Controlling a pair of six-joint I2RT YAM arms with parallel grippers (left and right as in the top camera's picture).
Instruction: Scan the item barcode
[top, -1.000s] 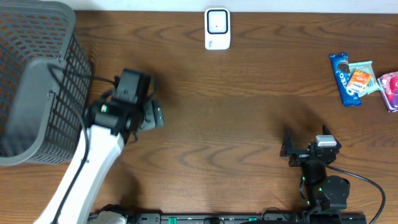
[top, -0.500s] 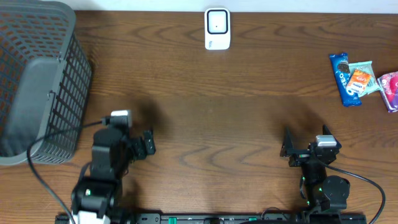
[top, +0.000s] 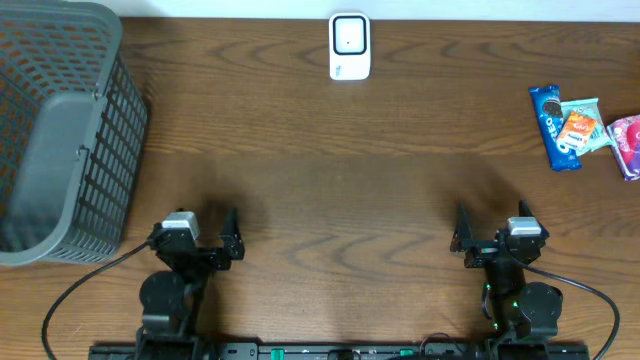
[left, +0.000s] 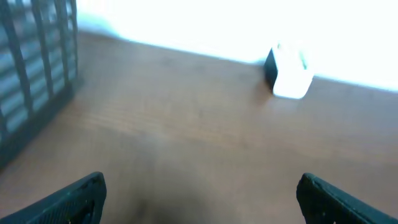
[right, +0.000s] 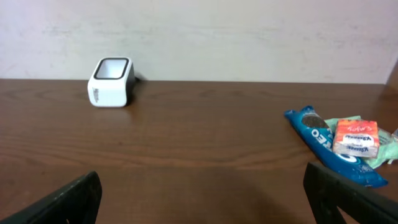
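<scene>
The white barcode scanner (top: 350, 45) stands at the table's far edge, also seen as scanner (right: 111, 82) and, blurred, scanner (left: 287, 74). The items lie in a cluster at the far right: a blue Oreo pack (top: 553, 127), a small orange box (top: 580, 128) on a teal packet (top: 592, 112), and a pink packet (top: 627, 145). The Oreo pack (right: 329, 146) and orange box (right: 354, 137) show in the right wrist view. My left gripper (top: 200, 228) and right gripper (top: 490, 228) rest near the front edge, both open and empty, far from scanner and items.
A grey mesh basket (top: 60, 130) fills the far left of the table, its wall showing as basket (left: 31, 81) in the left wrist view. Bare brown wood lies between the grippers and the scanner.
My left arm has drawn back from beside the basket to the table's front edge, its gripper open throughout. The right arm has not moved.
</scene>
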